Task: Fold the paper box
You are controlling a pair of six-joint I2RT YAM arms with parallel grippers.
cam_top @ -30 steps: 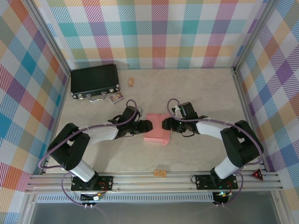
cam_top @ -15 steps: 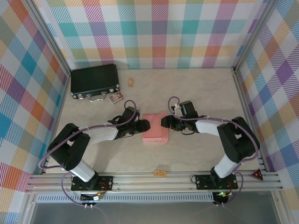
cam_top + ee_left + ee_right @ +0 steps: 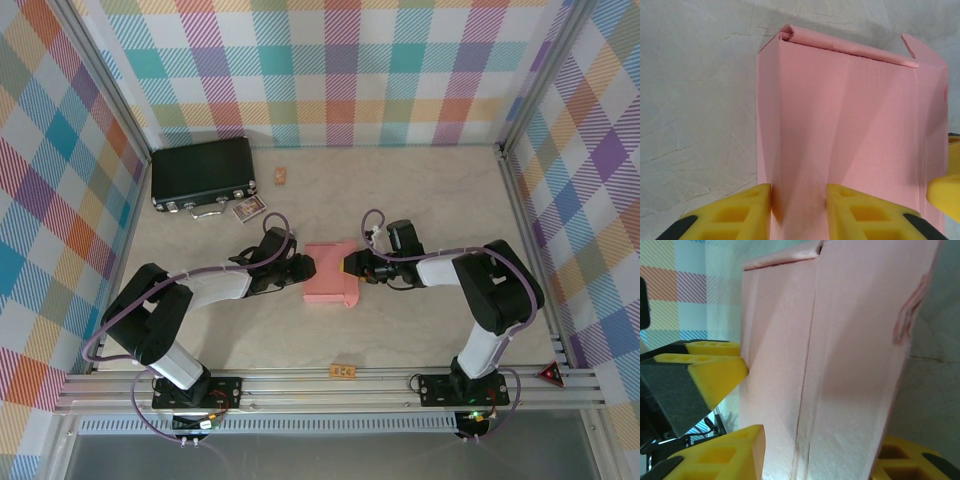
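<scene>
The salmon-pink paper box (image 3: 330, 272) lies partly folded in the middle of the table, between both arms. My left gripper (image 3: 308, 268) is at its left end. In the left wrist view its yellow fingers (image 3: 747, 210) straddle an edge of the box (image 3: 850, 115), the left gripper (image 3: 799, 200) part open. My right gripper (image 3: 347, 265) is at the box's right end. In the right wrist view the right gripper (image 3: 820, 455) straddles the box (image 3: 840, 340), with pink card filling the gap between its fingers. The left gripper's fingers (image 3: 715, 370) show beyond the box.
A black case (image 3: 203, 172) with metal latches lies at the back left, with a small card (image 3: 248, 209) in front of it. A small wooden block (image 3: 282, 177) sits near the back wall, and another (image 3: 343, 372) sits by the front rail. Plaid walls enclose the table.
Both grippers have moved slightly to the left and their jaws have narrowed. The box has shifted slightly toward the back left.
</scene>
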